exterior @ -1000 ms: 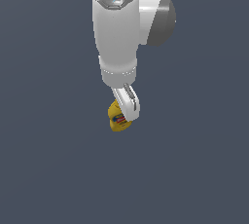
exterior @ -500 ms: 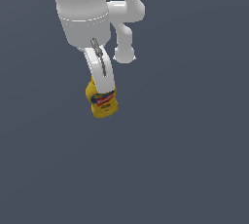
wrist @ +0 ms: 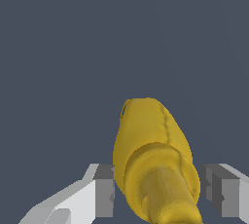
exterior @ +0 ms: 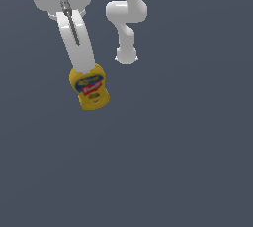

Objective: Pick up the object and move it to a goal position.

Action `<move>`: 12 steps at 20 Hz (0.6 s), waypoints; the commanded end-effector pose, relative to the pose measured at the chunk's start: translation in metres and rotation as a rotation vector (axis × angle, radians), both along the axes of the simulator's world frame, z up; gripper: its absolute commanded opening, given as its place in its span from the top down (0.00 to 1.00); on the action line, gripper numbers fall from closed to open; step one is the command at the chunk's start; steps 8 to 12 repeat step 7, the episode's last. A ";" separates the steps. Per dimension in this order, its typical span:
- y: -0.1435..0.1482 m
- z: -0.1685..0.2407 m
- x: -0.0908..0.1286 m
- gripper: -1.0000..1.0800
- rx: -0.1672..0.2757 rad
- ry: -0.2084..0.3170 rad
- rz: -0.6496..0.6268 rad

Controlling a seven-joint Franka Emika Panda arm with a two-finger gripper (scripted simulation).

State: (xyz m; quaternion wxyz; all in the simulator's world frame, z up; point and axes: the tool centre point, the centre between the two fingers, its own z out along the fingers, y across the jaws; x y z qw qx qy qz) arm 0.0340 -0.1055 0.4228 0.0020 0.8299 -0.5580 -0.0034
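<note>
Mustard bottle [exterior: 90, 89], yellow with a red, blue and white label, hangs at the tip of the end effector [exterior: 85, 73] in the exterior view, left of centre and in the upper half of that picture. It tilts slightly, its base pointing downward and toward the exterior view's right, its top hidden behind the white finger [exterior: 75, 41] in front of it. In the wrist view the bottle [wrist: 153, 159] sits between the two fingers, nozzle cap [wrist: 170, 203] nearest the camera and the wider body stretching away from it. One finger pad [wrist: 103, 196] touches the bottle's side; the other pad [wrist: 221, 194] stands just beside the far flank, with a thin dark sliver between them. The end effector [wrist: 163, 196] is thus closed to about the bottle's width and has it in its hold. Farther back, the arm's white links [exterior: 126, 16] rise near the top of the exterior view, well apart from the bottle. Plain dark grey-blue ground [exterior: 188, 162] fills everything behind.
</note>
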 end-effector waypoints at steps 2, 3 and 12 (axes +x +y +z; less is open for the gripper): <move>-0.005 0.013 0.000 1.00 -0.001 -0.008 0.001; -0.006 0.014 0.000 1.00 -0.001 -0.008 0.001; -0.006 0.015 0.001 1.00 -0.001 -0.008 0.001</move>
